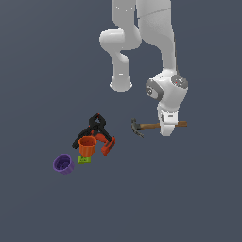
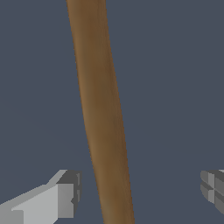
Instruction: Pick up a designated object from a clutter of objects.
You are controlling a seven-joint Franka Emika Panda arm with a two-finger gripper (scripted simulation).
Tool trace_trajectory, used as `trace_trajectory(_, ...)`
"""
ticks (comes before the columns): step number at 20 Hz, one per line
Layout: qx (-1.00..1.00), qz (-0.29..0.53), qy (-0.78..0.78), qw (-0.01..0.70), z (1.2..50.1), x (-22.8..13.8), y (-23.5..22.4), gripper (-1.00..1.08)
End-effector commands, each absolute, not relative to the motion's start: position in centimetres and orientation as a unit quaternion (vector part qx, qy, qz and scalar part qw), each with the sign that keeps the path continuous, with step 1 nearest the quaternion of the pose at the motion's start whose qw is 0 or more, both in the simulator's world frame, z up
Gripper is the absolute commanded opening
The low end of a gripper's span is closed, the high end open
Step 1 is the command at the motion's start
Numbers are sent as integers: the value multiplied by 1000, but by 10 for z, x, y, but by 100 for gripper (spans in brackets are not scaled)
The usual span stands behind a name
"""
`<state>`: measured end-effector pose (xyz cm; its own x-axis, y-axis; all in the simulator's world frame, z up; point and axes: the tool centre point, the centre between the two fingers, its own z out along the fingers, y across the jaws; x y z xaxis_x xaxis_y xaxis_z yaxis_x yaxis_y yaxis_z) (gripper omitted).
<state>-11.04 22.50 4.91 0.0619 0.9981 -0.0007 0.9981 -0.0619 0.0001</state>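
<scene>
The hammer (image 1: 150, 125) lies apart from the clutter, its dark head (image 1: 137, 127) pointing toward the exterior view's left and its brown wooden handle (image 2: 103, 113) running right. My gripper (image 1: 166, 131) is down over the handle's far half and hides part of it. In the wrist view the gripper (image 2: 140, 197) is open. The handle passes between the two fingers (image 2: 65, 197), nearer one than the other, and touches neither. The clutter of objects (image 1: 90, 144) sits to the exterior view's left of the hammer.
The pile holds a black clamp-like tool (image 1: 97, 125), an orange cup (image 1: 87, 145), a red-orange tool (image 1: 108, 145) and a tiny green block (image 1: 84, 159). A purple cup (image 1: 63, 163) stands just in front of them. The arm's base (image 1: 121, 84) stands behind.
</scene>
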Motion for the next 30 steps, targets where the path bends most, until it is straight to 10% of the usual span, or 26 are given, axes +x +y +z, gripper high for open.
trace_trajectory(1,728,0,686,0,38,-111,225,100)
trace_trajectory(14,727,0,686,0,17,-110,226,100)
trace_trajectory(15,727,0,686,0,17,-110,226,-100)
trace_trajectory(30,727,-1,687,0,23,-110,226,-100)
